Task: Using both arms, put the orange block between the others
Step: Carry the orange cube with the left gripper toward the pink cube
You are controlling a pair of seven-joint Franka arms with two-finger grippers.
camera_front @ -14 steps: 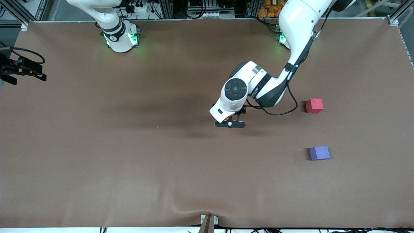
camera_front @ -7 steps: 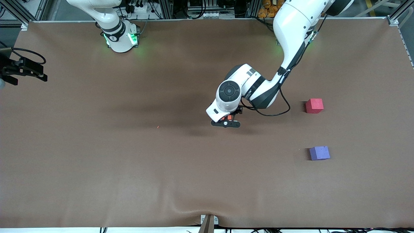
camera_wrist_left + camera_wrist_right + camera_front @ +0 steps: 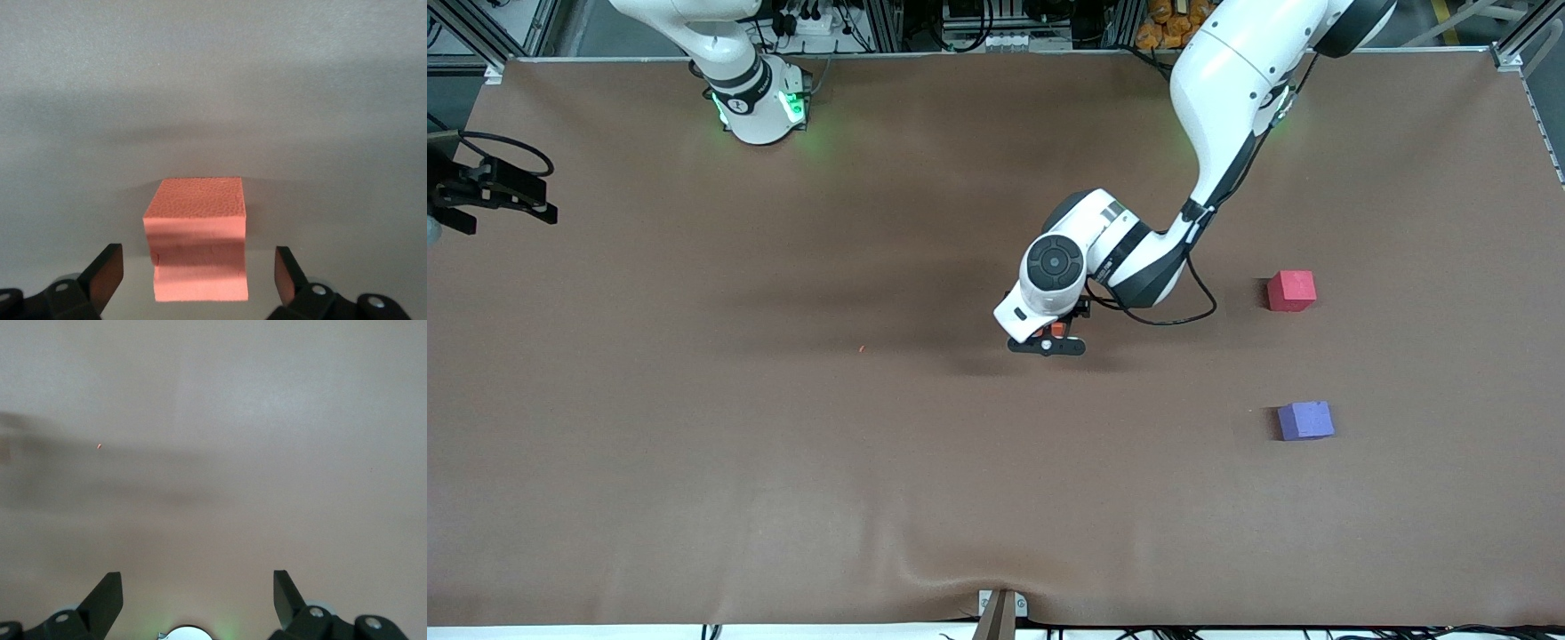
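The orange block [image 3: 197, 240] sits on the counter [image 3: 783, 462] near the middle, well apart from the red cube [image 3: 1291, 291] and the purple cube [image 3: 1305, 420], which lie toward my left arm's end, the purple one nearer the front camera. My left pincer [image 3: 197, 277] is right over the block with its fingers spread wide, one on each side and neither touching; from the front, only a sliver of orange shows under my wrist. I judge this to be the step of settling for the grasp. To do it well I should come straight down so the pads meet two flat opposite faces, keep the block centred in the gap, and close gently. The block looks like matte foam with a pebbled top and a faint seam across its facing side, so it probably gives under pressure; a light squeeze should do. All three cubes share the same square-edged shape. The counter is a brown, slightly wrinkled sheet. My right pincer [image 3: 197, 597] waits spread and empty over the counter's edge at its own end.
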